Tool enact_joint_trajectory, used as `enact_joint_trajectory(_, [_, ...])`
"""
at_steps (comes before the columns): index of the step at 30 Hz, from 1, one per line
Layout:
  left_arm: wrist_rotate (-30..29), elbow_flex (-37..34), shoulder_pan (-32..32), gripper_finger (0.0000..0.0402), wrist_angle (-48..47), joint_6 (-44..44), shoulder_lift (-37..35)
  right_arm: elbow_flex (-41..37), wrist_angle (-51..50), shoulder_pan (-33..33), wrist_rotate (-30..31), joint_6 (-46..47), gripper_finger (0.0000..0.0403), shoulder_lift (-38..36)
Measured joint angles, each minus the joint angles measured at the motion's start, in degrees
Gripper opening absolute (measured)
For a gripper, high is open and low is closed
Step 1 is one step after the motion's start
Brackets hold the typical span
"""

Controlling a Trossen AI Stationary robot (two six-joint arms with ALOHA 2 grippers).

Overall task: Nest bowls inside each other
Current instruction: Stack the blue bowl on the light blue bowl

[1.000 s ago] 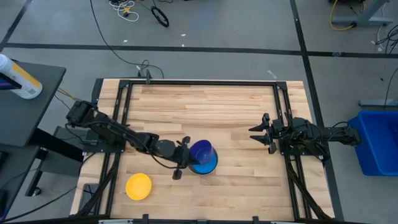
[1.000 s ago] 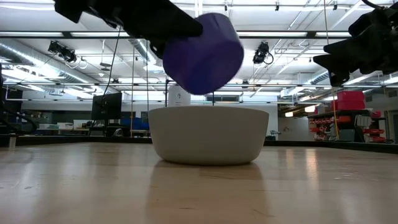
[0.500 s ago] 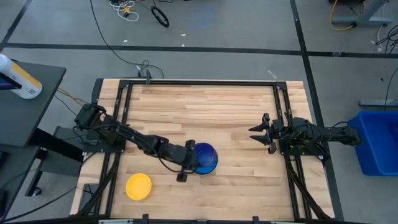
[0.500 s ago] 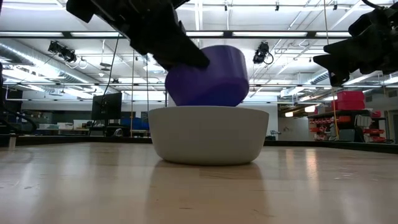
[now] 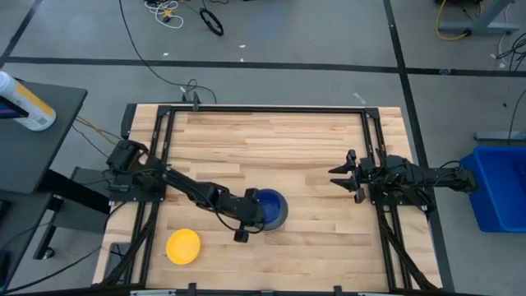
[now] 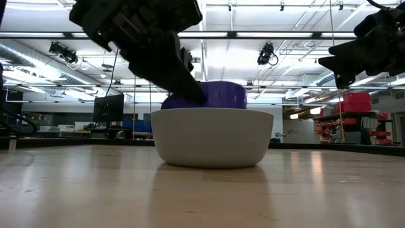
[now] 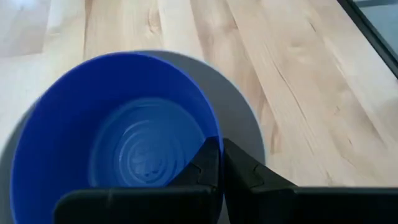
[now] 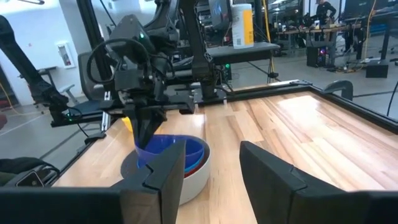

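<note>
Nothing here can be read. The white bottle (image 5: 25, 103) on the dark side table (image 5: 49, 140) left of the desk carries a yellow and blue label, but its lettering is too small to make out from above, and from the right wrist view the same bottle (image 8: 242, 25) shows only a yellow band with no legible words. The bowls carry no print or markings. The small red and white sign (image 8: 61, 52) on the far wall is too blurred to read. Red bins (image 6: 354, 101) and shelves in the room behind show no legible labels.
</note>
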Motion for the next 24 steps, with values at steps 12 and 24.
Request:
enact_joint_trajectory(12, [-1.1,2.1,-0.2,0.0110,-2.3,0.9,-0.5,0.0,-0.2,0.0,-0.1,1.3,0.0167,1.1])
enact_joint_trajectory(24, [-8.9,2.1,0.3,0.0196,-2.1,-1.2,-0.4,0.0,-0.1,0.0,-0.1,1.3,0.0161,1.1])
